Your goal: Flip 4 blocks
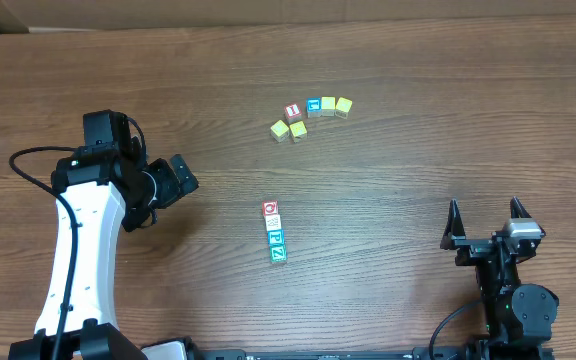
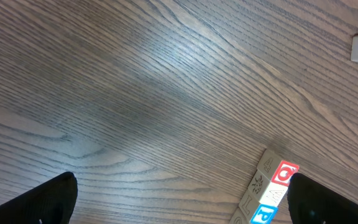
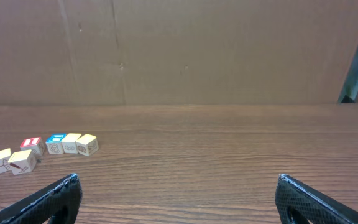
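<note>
The four blocks lie in a short touching column at mid-table: red "O" (image 1: 270, 208), a whitish one (image 1: 273, 222), blue "P" (image 1: 276, 238) and green "Z" (image 1: 279, 254). My left gripper (image 1: 189, 177) hovers open to their left, pointing almost straight down at the table. In the left wrist view the red "O" block (image 2: 283, 173), the whitish block (image 2: 272, 194) and the blue "P" block (image 2: 263, 215) sit low on the right, just inside the right fingertip (image 2: 328, 199); the green one is out of frame. My left gripper (image 2: 182, 205) holds nothing. The right gripper (image 1: 484, 210) (image 3: 179, 190) rests open and empty near the front right.
A loose cluster of other cubes lies further back: yellow ones (image 1: 280, 129) (image 1: 343, 104), a red one (image 1: 293, 111) and a blue one (image 1: 313, 105). The same cluster (image 3: 42, 149) shows far left in the right wrist view. A cardboard wall (image 3: 179, 50) bounds the far side.
</note>
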